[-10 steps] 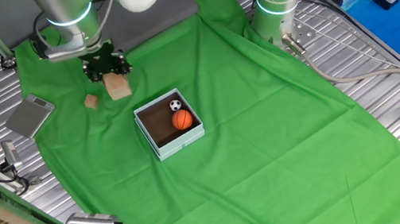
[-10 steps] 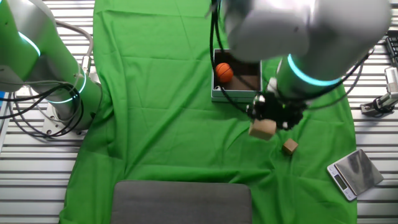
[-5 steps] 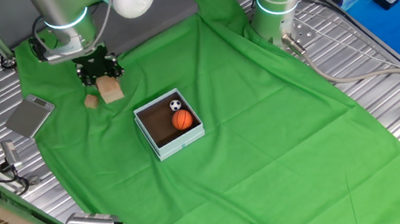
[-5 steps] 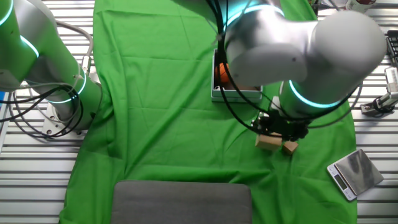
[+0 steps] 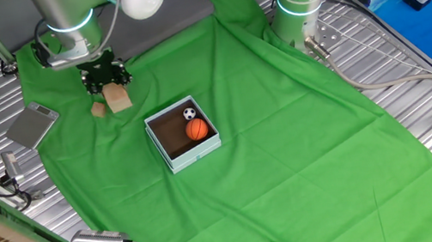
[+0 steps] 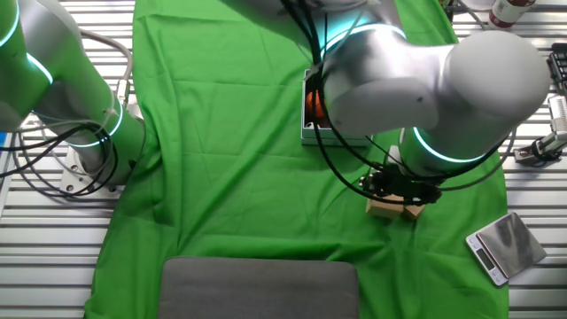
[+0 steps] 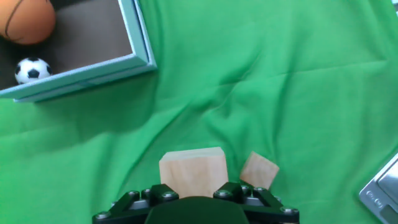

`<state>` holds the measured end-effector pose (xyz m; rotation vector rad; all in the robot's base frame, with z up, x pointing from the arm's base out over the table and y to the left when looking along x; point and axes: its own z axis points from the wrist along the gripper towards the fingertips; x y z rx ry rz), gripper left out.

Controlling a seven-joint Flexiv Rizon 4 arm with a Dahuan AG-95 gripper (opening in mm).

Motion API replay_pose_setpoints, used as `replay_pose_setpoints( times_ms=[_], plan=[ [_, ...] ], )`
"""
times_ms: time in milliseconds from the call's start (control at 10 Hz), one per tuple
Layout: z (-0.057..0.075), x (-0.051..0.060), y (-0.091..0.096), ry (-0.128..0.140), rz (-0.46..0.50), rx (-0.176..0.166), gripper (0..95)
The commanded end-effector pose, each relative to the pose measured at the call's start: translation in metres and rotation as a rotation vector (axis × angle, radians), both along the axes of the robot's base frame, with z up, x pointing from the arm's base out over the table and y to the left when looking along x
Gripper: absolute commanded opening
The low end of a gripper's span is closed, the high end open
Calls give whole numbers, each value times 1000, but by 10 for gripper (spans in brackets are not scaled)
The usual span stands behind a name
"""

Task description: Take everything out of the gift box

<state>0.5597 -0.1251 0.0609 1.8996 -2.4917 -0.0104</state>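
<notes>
Lowered over the last second, claw (image 5: 105,78) still gripping wooden block (image 5: 117,97) now on the bench's green cloth (image 5: 287,127) beside a smaller block (image 5: 98,109); two balls left in gift box (image 5: 183,136).

We can't see the black gripper's (image 7: 193,198) fingertips, cut off at 6 o'clock in hand view. Silver arm hides most of the pale blue-grey square gift box (image 6: 335,136) in the other fixed view.
</notes>
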Motion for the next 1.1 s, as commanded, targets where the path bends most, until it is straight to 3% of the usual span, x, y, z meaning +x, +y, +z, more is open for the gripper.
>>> replay_pose_setpoints(
  times_ms=[100,400,500,600,1100],
  plan=[
    [-5,1,0,-5,4,1,0],
    [-9,2,0,-1,9,1,0],
    [-9,2,0,2,26,1,190],
    [-9,2,0,2,46,2,760],
    [-9,2,0,2,46,2,760]
  ],
)
